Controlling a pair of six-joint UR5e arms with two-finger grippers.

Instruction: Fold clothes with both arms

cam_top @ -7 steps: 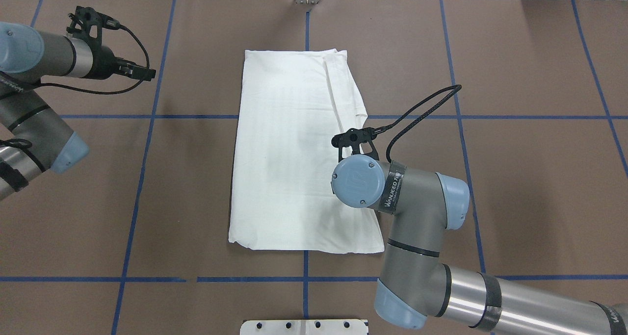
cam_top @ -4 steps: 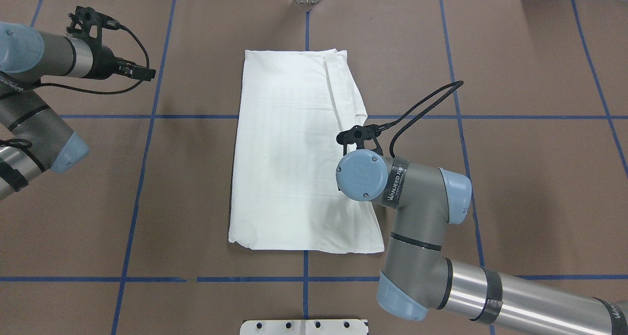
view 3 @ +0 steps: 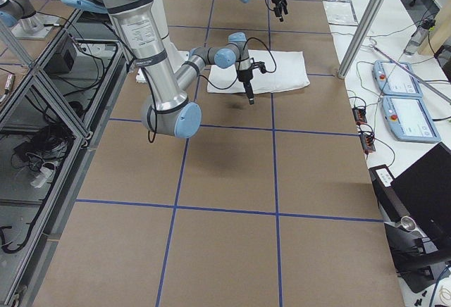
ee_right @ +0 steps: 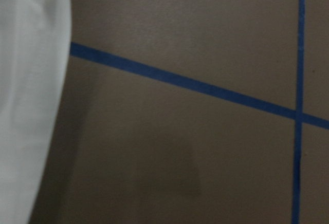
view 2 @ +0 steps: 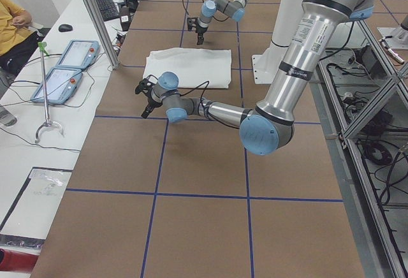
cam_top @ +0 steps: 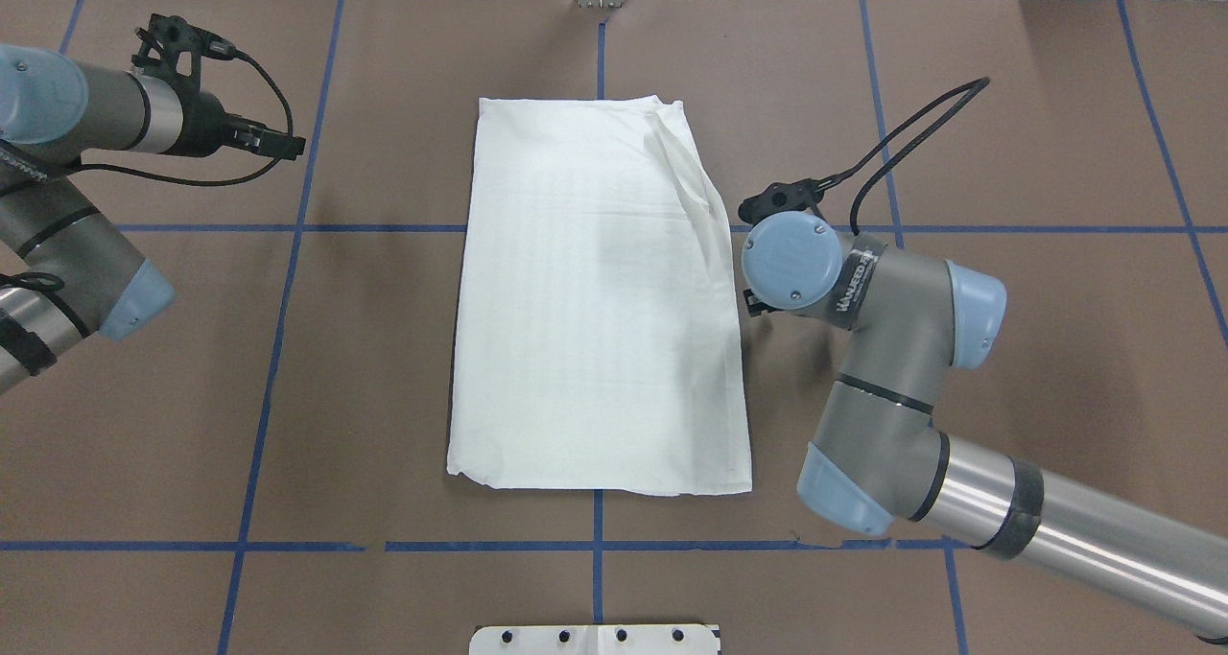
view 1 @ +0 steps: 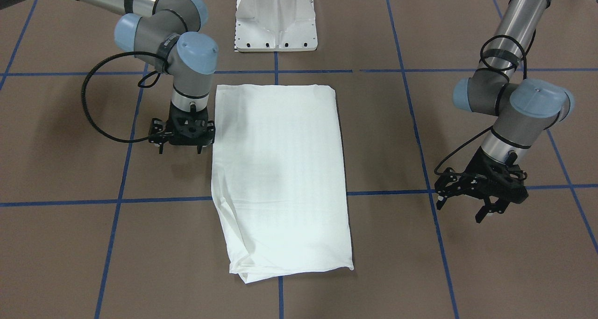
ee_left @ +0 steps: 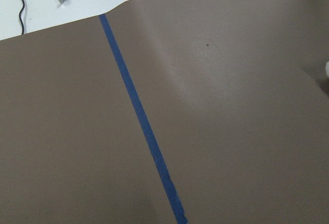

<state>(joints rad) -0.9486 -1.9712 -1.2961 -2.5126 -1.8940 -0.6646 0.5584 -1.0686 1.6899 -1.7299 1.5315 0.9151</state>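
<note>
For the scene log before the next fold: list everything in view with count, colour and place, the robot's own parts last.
folded cloth T-shirt: one, white, flat at the table's middle
paper table cover: one, brown, spread over the table
tape lines: several, blue, a grid on the cover
metal pedestal: one, white, at the robot's edge of the table
touch-screen pendants: two, light blue, on the white side bench
person: one, yellow top, beyond that bench
left arm: one, silver-grey with light-blue caps, well away from the shirt
left gripper: one, black, open, over bare cover
right arm: one, same colours, beside the shirt
right gripper: one, black, open, at the shirt's long edge, contact unclear
</note>
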